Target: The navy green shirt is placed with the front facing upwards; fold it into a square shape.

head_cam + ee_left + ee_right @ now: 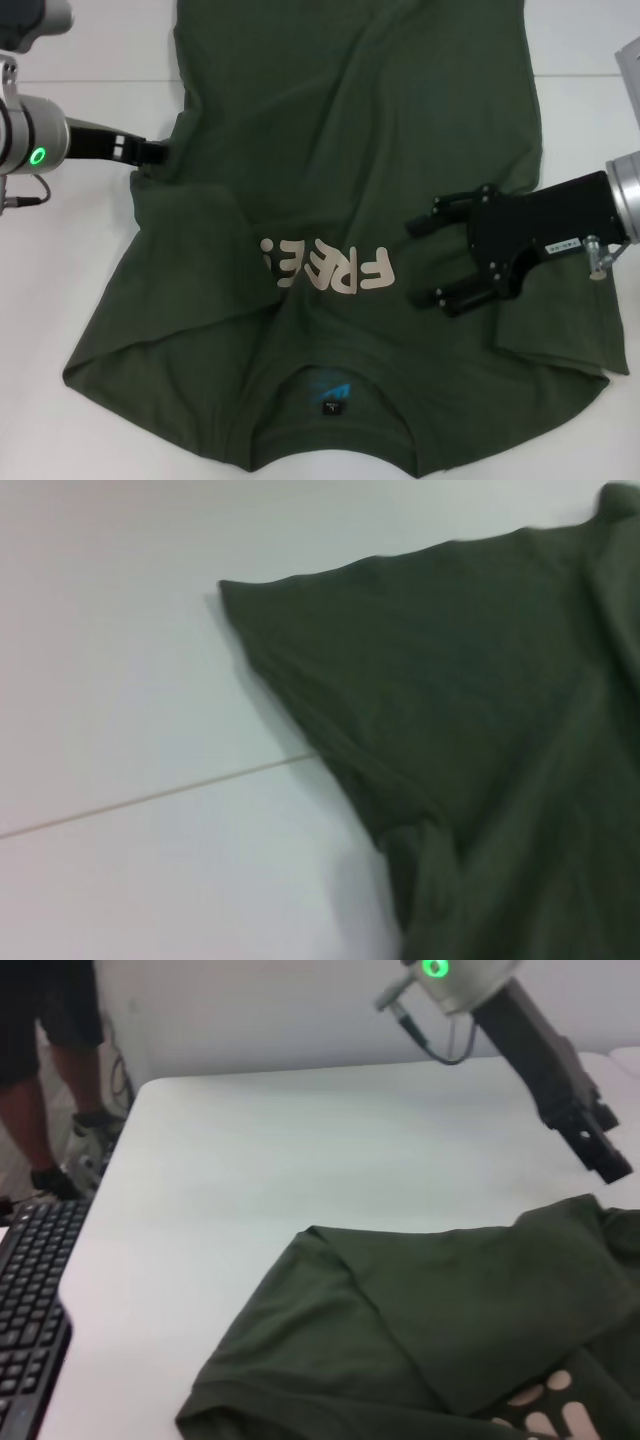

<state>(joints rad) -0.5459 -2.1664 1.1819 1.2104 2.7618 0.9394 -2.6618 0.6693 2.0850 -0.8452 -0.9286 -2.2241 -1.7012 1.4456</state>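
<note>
Two claws are at work on one shirt. The right claw (425, 262), fingers apart, hovers over the navy green shirt (340, 180), just beside its "FREE!" lettering (325, 268). The left claw (152, 152) hovers just above the cloth's left edge; it pinches nothing. Spread on the white worktop (70, 260), the shirt looks light, limp and wrinkle-prone: best pinched at hem or sleeve edge.

cream "free!" lettering (325, 268) on the navy green shirt (400, 130).

A white table (330, 1150) fills the room's foreground (a black keyboard (28, 1310) beside it), pale wall (250, 1010) behind.
</note>
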